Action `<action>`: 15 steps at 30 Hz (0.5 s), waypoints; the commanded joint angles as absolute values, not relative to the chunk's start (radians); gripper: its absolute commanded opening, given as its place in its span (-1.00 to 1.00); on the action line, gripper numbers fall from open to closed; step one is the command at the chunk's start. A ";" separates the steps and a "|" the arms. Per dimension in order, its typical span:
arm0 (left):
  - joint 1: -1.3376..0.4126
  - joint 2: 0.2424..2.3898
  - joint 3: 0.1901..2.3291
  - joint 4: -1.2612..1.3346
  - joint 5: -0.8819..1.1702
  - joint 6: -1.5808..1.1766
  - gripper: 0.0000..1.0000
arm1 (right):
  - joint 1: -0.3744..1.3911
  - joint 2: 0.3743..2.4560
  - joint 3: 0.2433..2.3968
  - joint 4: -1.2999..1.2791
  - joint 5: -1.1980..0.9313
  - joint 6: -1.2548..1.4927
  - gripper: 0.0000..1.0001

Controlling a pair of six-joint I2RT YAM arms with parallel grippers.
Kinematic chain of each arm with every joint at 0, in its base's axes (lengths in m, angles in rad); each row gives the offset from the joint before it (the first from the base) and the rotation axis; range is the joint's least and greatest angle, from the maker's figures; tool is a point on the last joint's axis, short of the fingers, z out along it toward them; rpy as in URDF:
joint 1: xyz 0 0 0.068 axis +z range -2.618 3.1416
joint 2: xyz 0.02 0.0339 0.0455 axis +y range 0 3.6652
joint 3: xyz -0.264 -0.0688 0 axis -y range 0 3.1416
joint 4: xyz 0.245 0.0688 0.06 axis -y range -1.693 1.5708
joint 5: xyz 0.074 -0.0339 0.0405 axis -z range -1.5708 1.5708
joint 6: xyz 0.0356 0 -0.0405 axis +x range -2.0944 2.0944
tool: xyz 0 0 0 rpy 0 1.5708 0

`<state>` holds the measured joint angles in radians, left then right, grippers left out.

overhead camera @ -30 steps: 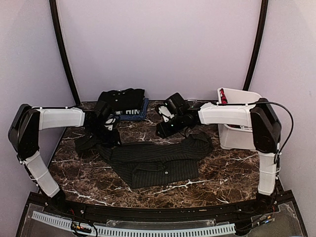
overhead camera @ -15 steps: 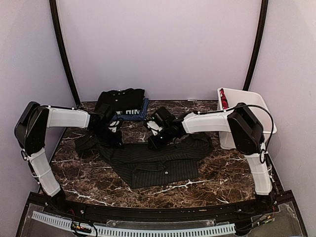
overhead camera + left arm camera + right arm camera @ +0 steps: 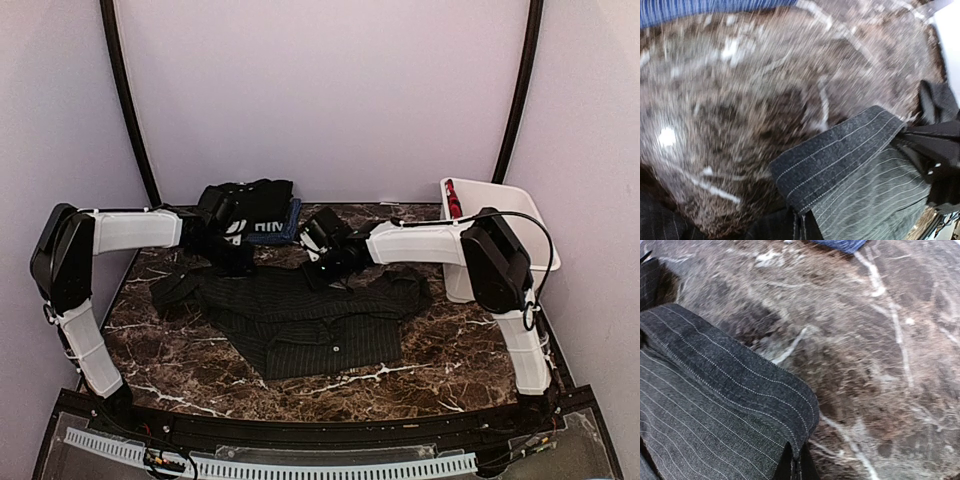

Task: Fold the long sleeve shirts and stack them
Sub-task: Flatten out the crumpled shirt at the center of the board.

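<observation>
From my end, L to R: L arm [image 3: 125, 232] rises from its base at the near-L corner, elbow high by the L wall, white forearm running about level twd the middle, wrist dipped to the cloth; L gripper [image 3: 236, 262] is down at the far-L edge of the pinstripe shirt [image 3: 310, 325], jaws pressed together, pinching that edge as far as I can judge; its own fingertips show at the bottom edge of the L wrist cam, with a folded pinstripe band [image 3: 840, 155] lifted off the marble table [image 3: 440, 360], close under the lens.

Behind the L gripper, at the back of the table, sits a stack of 2: black shirt [image 3: 250, 198] bunched on top, blue shirt [image 3: 280, 230] under it, white lettering showing at its front edge.

Pinstripe shirt lies spread mid-table, 1 sleeve trailing L, another bunched R, 1 pale button visible nr the front; its far edge is drawn up to both grippers.

R gripper [image 3: 322, 270] is at the far edge of the same shirt, R of the L one, the 2 apart; jaws closed, nipping the hem I think; R wrist cam shows the striped fold [image 3: 715, 390] raised over the marble, fingertips in shot at the bottom edge.

R arm [image 3: 415, 243] comes up from the near-R corner, elbow bent high nr the basket [image 3: 500, 192], forearm reaching L and slightly down across the table.

White basket stands at the far-R corner, 1 red item [image 3: 452, 195] at its back rim.
</observation>
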<state>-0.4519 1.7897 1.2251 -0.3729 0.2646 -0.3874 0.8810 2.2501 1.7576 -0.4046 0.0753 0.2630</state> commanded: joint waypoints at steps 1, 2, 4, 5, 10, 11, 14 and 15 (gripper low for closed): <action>-0.459 1.741 1.307 -0.298 0.245 -0.389 -1.00 | 0.860 2.182 1.819 -0.397 0.243 0.263 -1.00; -0.459 1.744 1.336 -0.290 0.238 -0.390 -1.00 | 0.850 2.178 1.828 -0.398 0.260 0.258 -1.00; -0.460 1.775 1.391 -0.270 0.222 -0.382 -1.00 | 0.824 2.175 1.853 -0.396 0.293 0.246 -1.00; -0.460 1.786 1.435 -0.263 0.212 -0.380 -1.00 | 0.806 2.177 1.864 -0.390 0.304 0.239 -1.00; -0.459 1.940 1.600 -0.252 0.116 -0.362 -1.00 | 0.711 2.234 1.961 -0.358 0.337 0.199 -1.00; -0.459 1.962 1.651 -0.258 0.104 -0.364 -1.00 | 0.693 2.250 1.978 -0.337 0.333 0.187 -1.00; -0.460 2.055 1.746 -0.294 0.115 -0.391 -0.66 | 0.650 2.304 2.025 -0.265 0.307 0.137 -0.97; -0.461 2.063 1.764 -0.295 0.141 -0.400 -0.34 | 0.638 2.326 2.041 -0.242 0.287 0.119 -0.76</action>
